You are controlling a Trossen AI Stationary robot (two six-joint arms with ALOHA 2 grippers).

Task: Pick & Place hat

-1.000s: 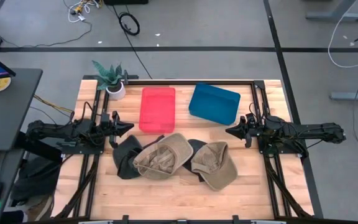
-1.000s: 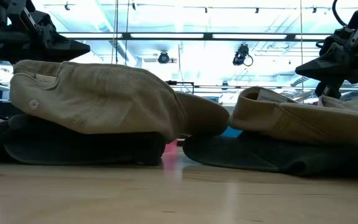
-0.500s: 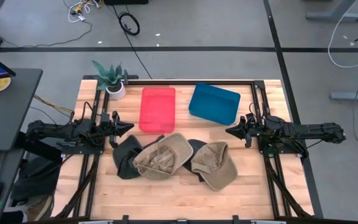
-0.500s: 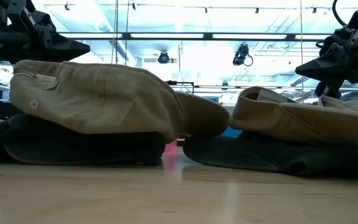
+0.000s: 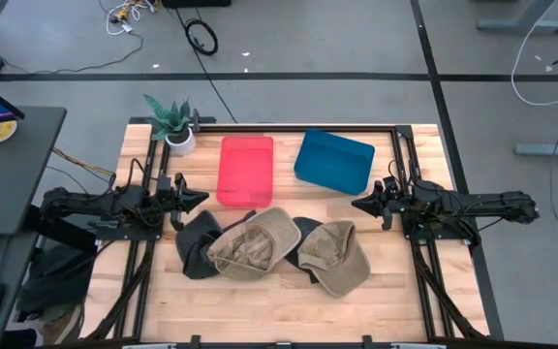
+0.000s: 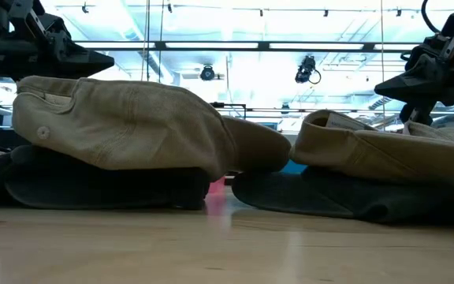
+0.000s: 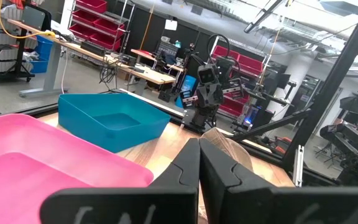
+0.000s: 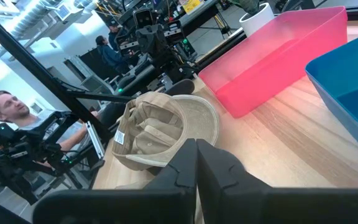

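Beside the light wooden table's [image 5: 260, 301] pink bin [image 5: 245, 170] sits a blue bin [image 5: 333, 161]. In front of the pink bin lie 2 tan caps [image 5: 255, 242] [image 5: 334, 255] over 2 dark grey caps [image 5: 196, 242] [image 5: 304, 229]. A green plant [image 5: 170, 117] in a white pot stands beside the pink bin.

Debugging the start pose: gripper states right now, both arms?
Left gripper: shut, empty, hovering beside the pink bin.
Right gripper: shut, empty, beside the blue bin.
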